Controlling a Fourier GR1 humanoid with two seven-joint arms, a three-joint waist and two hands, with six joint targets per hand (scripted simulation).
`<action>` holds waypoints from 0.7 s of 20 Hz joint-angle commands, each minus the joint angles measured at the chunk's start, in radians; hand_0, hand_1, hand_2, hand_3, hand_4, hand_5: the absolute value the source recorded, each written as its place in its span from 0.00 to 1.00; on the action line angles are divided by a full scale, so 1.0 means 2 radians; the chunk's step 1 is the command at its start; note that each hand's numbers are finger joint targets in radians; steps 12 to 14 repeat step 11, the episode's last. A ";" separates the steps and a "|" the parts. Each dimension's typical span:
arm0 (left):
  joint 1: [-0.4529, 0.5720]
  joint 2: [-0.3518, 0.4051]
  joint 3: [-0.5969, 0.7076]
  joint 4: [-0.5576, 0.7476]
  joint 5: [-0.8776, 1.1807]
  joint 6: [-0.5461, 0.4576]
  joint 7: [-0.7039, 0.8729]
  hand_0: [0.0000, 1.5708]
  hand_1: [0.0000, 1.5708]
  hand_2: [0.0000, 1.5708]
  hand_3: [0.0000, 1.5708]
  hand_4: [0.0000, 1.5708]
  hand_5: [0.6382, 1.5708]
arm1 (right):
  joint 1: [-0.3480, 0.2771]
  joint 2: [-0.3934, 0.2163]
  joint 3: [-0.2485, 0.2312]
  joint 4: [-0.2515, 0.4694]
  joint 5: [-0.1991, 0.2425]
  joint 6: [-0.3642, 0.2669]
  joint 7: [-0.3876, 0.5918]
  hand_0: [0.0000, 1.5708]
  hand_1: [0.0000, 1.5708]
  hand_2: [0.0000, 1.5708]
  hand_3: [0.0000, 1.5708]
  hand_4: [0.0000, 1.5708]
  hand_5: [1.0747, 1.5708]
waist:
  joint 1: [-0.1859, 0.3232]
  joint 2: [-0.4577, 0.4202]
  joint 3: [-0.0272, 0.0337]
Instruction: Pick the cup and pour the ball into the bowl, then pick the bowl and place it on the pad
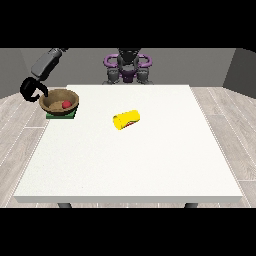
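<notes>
A brown wooden bowl (59, 101) rests on a green pad (61, 115) at the table's left edge, with a red ball (66, 104) inside it. A yellow cup (127, 120) lies on its side near the table's middle. The hand at the view's left (32, 89) hangs just left of the bowl's rim, beyond the table edge, its fingers curled and holding nothing. The other hand is not visible.
The white table (130, 160) stretches wide toward the camera. The robot's torso (127, 67) stands behind the far edge. Grey wooden floor surrounds the table.
</notes>
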 commanded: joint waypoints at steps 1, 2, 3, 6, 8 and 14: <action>-0.013 0.025 0.003 0.054 -0.004 -0.017 -0.011 0.00 0.00 0.00 0.00 0.41 0.97 | -0.005 0.011 0.011 -0.013 0.008 -0.035 0.020 0.00 0.00 0.00 0.00 0.00 0.88 | -0.006 -0.006 -0.0005; 0.004 -0.002 -0.003 0.007 -0.003 -0.004 -0.016 0.00 0.00 0.00 0.00 0.42 0.97 | -0.009 -0.015 0.003 -0.001 0.004 -0.018 0.021 0.00 0.00 0.00 0.00 0.00 0.86 | 0.006 0.000 0.0000; -0.006 -0.012 -0.019 -0.016 -0.002 0.026 0.015 0.00 0.00 0.00 0.00 0.44 0.97 | -0.016 -0.007 0.014 -0.003 0.014 -0.031 0.034 0.00 0.00 0.00 0.00 0.00 0.85 | -0.001 -0.028 0.0002; -0.008 -0.050 -0.034 -0.081 0.052 0.031 0.067 0.00 0.00 0.00 0.00 0.63 1.00 | -0.003 -0.044 0.000 0.025 0.006 0.002 0.042 0.00 0.00 0.00 0.00 0.00 0.80 | 0.003 -0.061 0.0020; 0.001 -0.066 -0.064 -0.071 0.025 0.045 0.074 0.00 0.00 0.00 0.00 0.63 1.00 | -0.033 -0.034 0.008 0.001 0.005 -0.003 0.070 0.00 0.00 0.00 0.00 0.00 0.69 | 0.002 -0.108 0.0001; 0.026 -0.081 -0.087 -0.029 -0.010 0.052 0.076 0.00 0.00 0.00 0.00 0.63 1.00 | -0.060 0.010 0.030 -0.045 0.009 0.010 0.067 0.00 0.00 0.00 0.00 0.45 0.29 | -0.029 -0.191 -0.0020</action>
